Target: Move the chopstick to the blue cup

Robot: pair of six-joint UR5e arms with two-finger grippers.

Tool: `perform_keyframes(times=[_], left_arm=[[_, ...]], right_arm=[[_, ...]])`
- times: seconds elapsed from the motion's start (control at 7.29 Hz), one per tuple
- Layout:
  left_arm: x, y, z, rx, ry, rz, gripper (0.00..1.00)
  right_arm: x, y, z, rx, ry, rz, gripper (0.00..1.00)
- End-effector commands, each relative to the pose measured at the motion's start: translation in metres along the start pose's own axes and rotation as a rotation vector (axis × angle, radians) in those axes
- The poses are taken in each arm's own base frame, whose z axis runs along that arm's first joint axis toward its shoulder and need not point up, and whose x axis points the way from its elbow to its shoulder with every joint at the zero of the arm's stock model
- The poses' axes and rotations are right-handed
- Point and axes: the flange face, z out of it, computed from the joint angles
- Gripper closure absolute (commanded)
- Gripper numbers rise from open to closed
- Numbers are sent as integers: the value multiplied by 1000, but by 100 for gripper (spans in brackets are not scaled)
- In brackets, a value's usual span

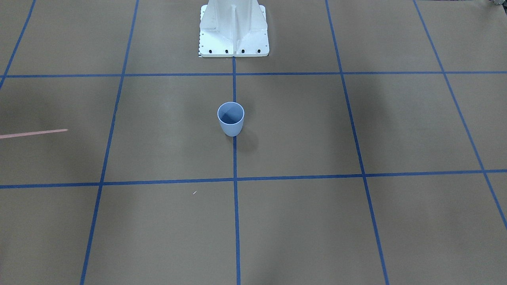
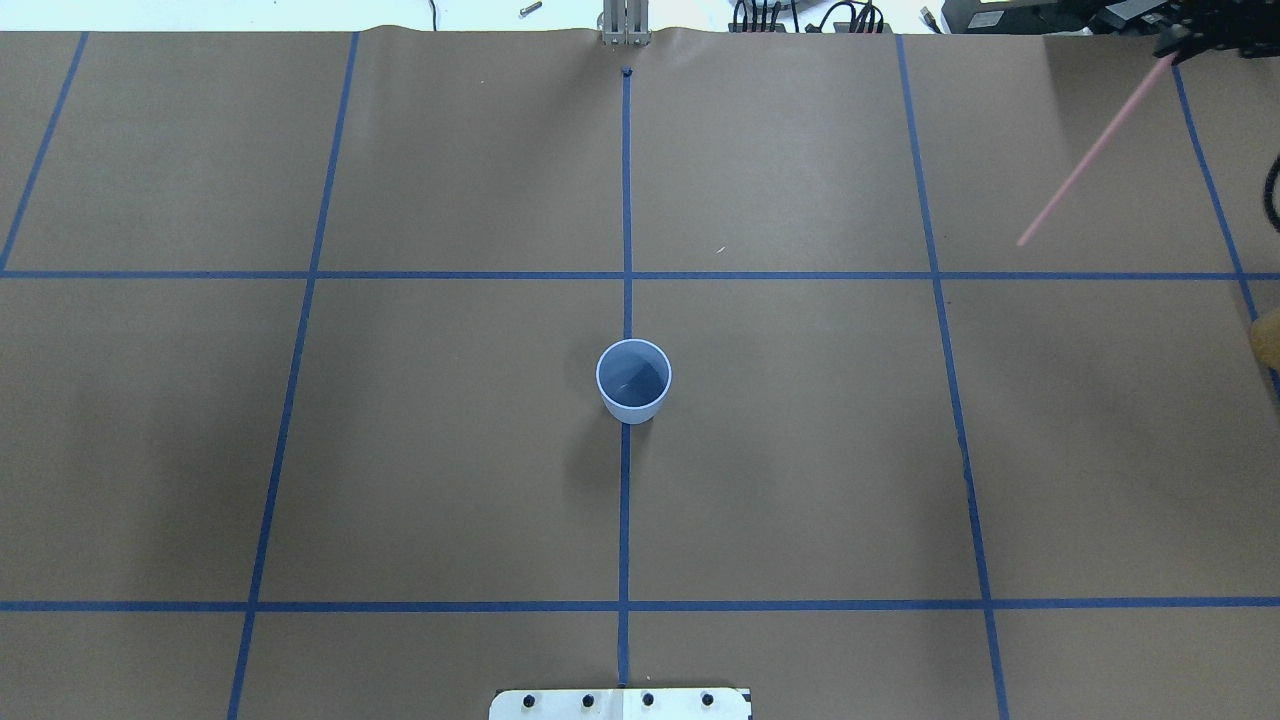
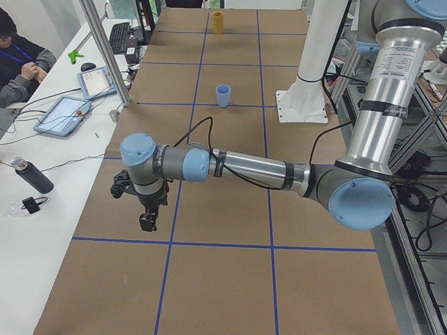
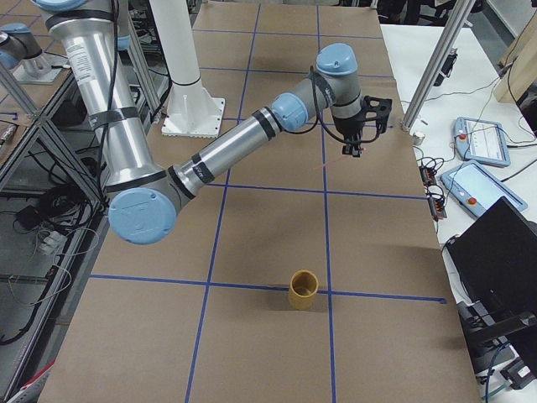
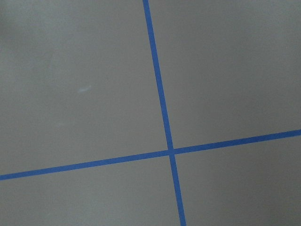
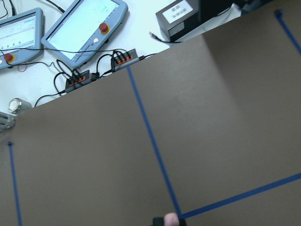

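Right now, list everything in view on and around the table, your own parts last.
blue cup: one, light blue, upright, table centre.
chopstick: one, pink, over the table's far right corner.
yellow cup: one, ochre, upright, table's right end.
table: one, brown, blue tape grid.
teach pendants: two, grey-blue, on the white bench.
operator: one, dark top, seated at bench.
right gripper: one, black, shut on chopstick.
left gripper: one, black, over table's left end, state unclear.

table cover (image 2: 800, 450): matt brown paper | tape lines (image 2: 625, 520): blue, faint sheen | cup (image 2: 633, 381): smooth matt plastic | chopstick (image 2: 1090, 155): smooth, pink, plastic-looking | base plate (image 1: 233, 43): glossy white-painted metal
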Motion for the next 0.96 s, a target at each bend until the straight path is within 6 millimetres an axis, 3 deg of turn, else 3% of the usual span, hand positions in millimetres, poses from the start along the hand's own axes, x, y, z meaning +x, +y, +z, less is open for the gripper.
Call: perform_keyframes(times=[0.0,0.27,0.41,0.55,0.69,0.82], left_arm=[[-1,6,3,-4,27,-10,1],[-2,8,5,-6,27,-12,1],[-3,8,6,-7,27,-12,1],[-4,7,8,-11,27,-13,1],[-5,7,9,-13,28,-15,1],[-5,7,9,-13,28,-15,1]], right_arm=[[-108,88,25,-4,19,137,100],[-193,162,20,23,114,211,100],[-220,197,27,44,131,241,100],[-247,218,41,64,141,304,100],[-261,238,56,86,164,335,100],[-263,261,68,110,195,308,100]])
